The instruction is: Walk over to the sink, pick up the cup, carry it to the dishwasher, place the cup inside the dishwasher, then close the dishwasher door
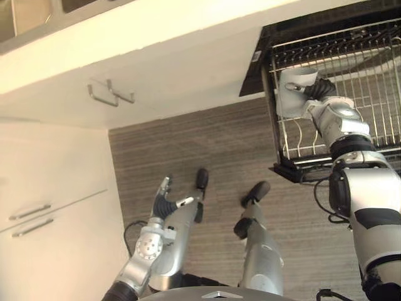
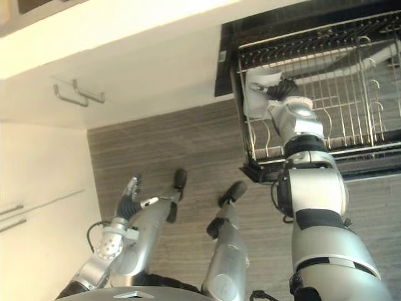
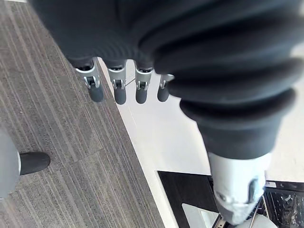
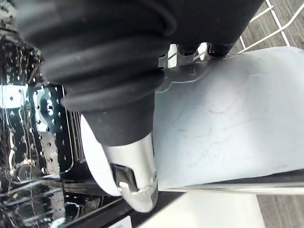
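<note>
The right hand (image 1: pixel 318 88) is opening round the pale cup (image 1: pixel 290 94), thumb on one side and fingers over the other. It is letting go of the cup at the nine o'clock end of the pulled-out dishwasher rack (image 1: pixel 366 69), probably to set it among the wires. The left hand (image 1: pixel 165 204) hangs at seven o'clock, fingers loose and holding nothing. The hand hides whether the cup rests on the rack yet. The rack runs out of frame at three o'clock.

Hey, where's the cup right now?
In the eye views it sits upper right: the cup is in the opening right hand at the left end of the pulled-out dishwasher rack.
</note>
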You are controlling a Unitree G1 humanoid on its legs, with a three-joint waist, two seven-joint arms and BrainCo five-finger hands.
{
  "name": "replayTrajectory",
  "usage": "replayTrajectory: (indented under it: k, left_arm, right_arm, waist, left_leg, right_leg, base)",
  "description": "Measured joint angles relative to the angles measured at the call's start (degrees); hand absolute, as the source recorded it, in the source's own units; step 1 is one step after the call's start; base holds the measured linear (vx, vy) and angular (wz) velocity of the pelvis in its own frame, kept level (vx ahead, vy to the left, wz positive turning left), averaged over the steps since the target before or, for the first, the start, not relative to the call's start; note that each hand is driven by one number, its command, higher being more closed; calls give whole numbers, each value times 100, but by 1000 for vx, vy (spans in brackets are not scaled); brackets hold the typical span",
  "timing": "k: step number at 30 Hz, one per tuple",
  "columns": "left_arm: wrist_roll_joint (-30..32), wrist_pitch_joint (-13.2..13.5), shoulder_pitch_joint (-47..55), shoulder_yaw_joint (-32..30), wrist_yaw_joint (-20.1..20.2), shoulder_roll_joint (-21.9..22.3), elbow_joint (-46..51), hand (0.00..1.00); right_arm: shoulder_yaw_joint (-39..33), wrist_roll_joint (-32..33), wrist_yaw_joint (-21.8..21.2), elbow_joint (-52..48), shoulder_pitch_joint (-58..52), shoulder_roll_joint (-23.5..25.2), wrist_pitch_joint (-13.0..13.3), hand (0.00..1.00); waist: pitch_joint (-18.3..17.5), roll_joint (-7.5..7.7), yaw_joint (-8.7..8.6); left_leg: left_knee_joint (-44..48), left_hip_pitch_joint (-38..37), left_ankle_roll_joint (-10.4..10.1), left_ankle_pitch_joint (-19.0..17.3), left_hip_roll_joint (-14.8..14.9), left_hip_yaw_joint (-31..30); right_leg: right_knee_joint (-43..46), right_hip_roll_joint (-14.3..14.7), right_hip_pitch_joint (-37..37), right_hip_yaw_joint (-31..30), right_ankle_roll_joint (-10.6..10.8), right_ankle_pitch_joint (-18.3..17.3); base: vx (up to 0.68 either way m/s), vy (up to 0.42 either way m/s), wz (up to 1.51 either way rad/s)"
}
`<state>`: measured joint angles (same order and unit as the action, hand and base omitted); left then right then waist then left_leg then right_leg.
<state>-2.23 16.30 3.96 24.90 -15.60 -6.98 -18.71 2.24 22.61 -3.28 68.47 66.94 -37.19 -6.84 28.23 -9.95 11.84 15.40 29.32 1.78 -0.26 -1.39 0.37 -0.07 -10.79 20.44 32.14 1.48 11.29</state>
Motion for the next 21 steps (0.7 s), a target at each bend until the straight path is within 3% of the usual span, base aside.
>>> replayTrajectory:
  k: [4,9,14,17,18,21]
  left_arm:
    - [-27,-35,2,2,101,-21,2,0]
    - [-26,-92,2,-1,108,-41,17,0]
    - [-27,-302,31,-69,127,-272,-4,0]
    - [-103,-518,137,-341,285,-452,-33,0]
    - [-117,-571,223,-465,351,-500,-71,0]
    - [-152,-586,348,-601,355,-629,-106,0]
  right_arm:
    - [104,-278,-49,75,152,-1,-347,0]
    - [100,-290,-170,152,165,86,-391,0]
    - [101,-512,-249,-122,159,86,-236,0]
    - [110,-379,-430,-962,-78,89,12,0]
    - [104,-203,-429,-1396,-287,83,180,0]
    - [-30,138,-415,-2329,-979,127,466,0]
  waist:
    - [11,17,35]
    - [54,82,29]
    - [203,378,-27]
    - [206,652,-59]
    - [226,736,-140]
    - [215,936,-250]
  left_leg:
    - [-213,19,-55,180,32,-46]
    - [-276,-58,-121,248,138,-51]
    - [-254,-306,-208,213,273,-4]
    - [-261,-457,-250,180,352,142]
    - [-262,-533,-256,171,374,168]
    - [-262,-764,-280,108,422,304]
  right_leg:
    - [138,1,151,18,-48,-71]
    - [142,110,116,3,-86,-71]
    - [14,260,-155,-43,-161,-43]
    - [-130,327,-268,-188,-190,-7]
    - [-137,342,-340,-209,-176,-16]
    - [-149,373,-499,-350,-175,-15]
  base:
    - [-30,-25,6]
    - [-18,-40,-5]
    - [-29,-33,-9]
    - [-20,-4,-25]
    - [9,16,-19]
    - [35,32,-24]
